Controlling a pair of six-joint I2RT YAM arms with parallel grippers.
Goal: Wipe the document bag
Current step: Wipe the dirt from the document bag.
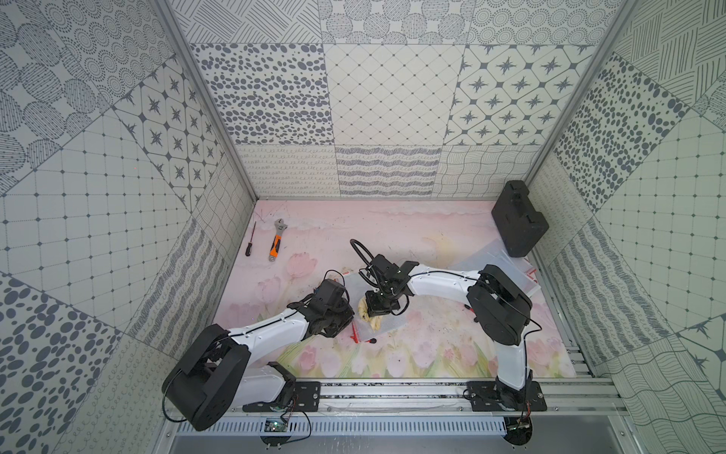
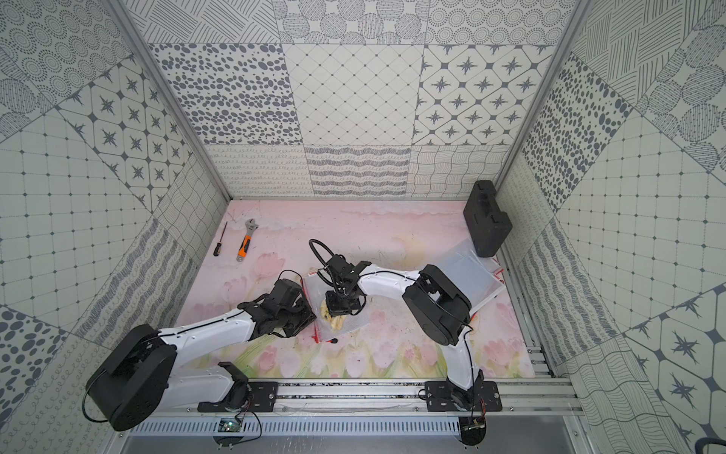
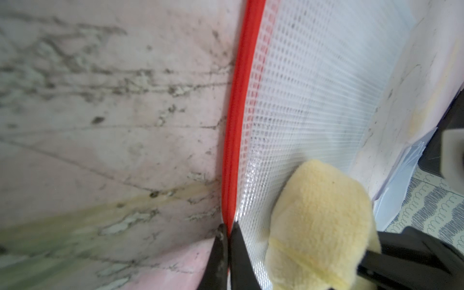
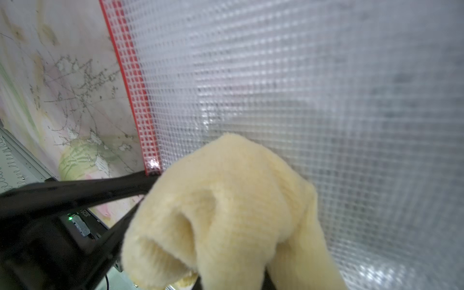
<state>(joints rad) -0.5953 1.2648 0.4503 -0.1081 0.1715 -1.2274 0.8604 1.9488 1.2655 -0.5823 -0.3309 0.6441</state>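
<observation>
The document bag [image 1: 394, 324] [image 2: 355, 323] is clear mesh plastic with a red zip edge [image 3: 241, 100], and it lies flat on the pink floral table in the middle. My left gripper [image 3: 228, 227] is shut on that red edge at the bag's near-left side. My right gripper [image 1: 375, 310] points down over the bag, shut on a folded yellow cloth [image 4: 226, 213] [image 3: 319, 213]. The cloth rests against the mesh [image 4: 301, 88] right beside the left fingers [image 4: 100, 188]. It hides the right fingertips.
An orange-handled wrench [image 1: 277, 245] and a screwdriver [image 1: 250, 239] lie at the far left. A black case [image 1: 518, 218] stands in the far right corner. More clear bags [image 1: 506, 263] are stacked beside it, behind the right arm's elbow. Patterned walls enclose three sides.
</observation>
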